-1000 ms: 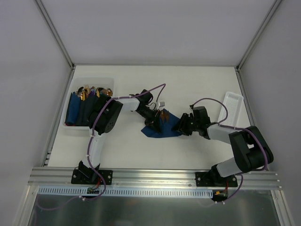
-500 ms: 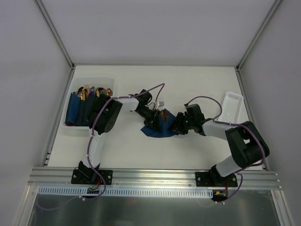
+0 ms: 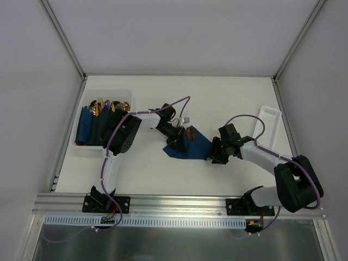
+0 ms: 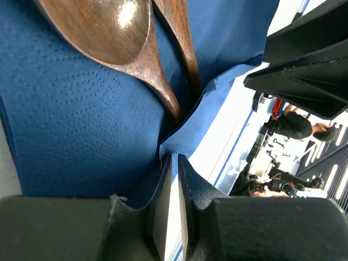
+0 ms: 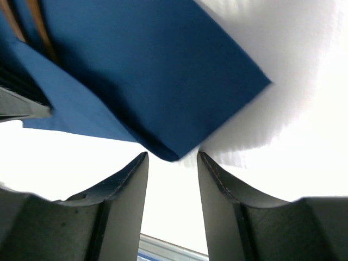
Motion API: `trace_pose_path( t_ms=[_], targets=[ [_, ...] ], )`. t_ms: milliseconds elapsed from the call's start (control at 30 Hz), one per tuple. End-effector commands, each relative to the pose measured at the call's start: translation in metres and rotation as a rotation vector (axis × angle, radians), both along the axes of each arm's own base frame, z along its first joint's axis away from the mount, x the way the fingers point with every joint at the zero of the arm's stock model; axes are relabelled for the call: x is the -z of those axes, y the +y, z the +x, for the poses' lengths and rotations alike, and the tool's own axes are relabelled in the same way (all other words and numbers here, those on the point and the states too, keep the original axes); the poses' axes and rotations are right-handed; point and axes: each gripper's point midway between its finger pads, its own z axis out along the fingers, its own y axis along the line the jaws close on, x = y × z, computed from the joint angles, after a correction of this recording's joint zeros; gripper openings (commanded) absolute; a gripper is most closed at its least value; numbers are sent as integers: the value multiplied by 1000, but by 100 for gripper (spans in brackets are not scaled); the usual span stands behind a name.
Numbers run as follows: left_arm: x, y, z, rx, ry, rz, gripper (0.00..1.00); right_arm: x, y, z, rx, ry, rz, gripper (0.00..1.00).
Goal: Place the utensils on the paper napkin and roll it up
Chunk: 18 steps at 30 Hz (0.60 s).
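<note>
Top external: right hand (image 3: pixel 214 155) has backed off paper napkin (image 3: pixel 197 145), jaws apart

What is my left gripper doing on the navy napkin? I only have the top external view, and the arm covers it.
Observer: The left gripper is all but shut and seems to pinch a raised fold of the paper napkin.
Operator: And the right gripper, has it got hold of anything?
Observer: No. The right gripper is open, with the napkin's corner lying between its fingertips, unclamped.
</note>
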Motion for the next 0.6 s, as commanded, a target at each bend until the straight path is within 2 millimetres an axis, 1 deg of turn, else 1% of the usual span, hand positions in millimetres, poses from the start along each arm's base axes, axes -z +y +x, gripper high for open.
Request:
trace_pose_path(
  t_ms=[0,67,133,167,233,267,333,367,400,433,500,533,567],
  targets=[
    [15,11,1,-10,-21,56,12,3,-22,-11,13,40,-103,44],
    [16,11,0,-9,-21,56,12,-1,-22,-5,21,23,-103,44],
    [16,10,1,-9,-21,52,12,-1,-25,-1,26,10,-111,48],
    [16,11,1,-11,-20,54,12,0,-28,2,41,11,-110,49],
    [14,10,2,-12,-26,49,12,6,-29,3,52,33,-77,54],
    [15,11,2,-12,-23,50,12,10,-34,5,83,43,-57,54],
    [14,10,2,-12,-26,46,12,18,-32,1,108,61,6,54],
    [13,10,2,-12,-26,45,12,20,-35,3,136,60,26,54],
    [13,10,3,-12,-27,44,12,20,-32,6,151,47,62,55],
    [14,10,2,-13,-24,44,12,25,-34,0,164,56,74,55],
    [14,9,2,-13,-22,43,12,24,-34,4,190,33,115,55],
    [15,10,2,-15,-18,45,12,26,-35,2,203,37,121,55],
    [15,10,2,-14,-19,45,12,25,-37,4,213,27,129,55]
  ],
)
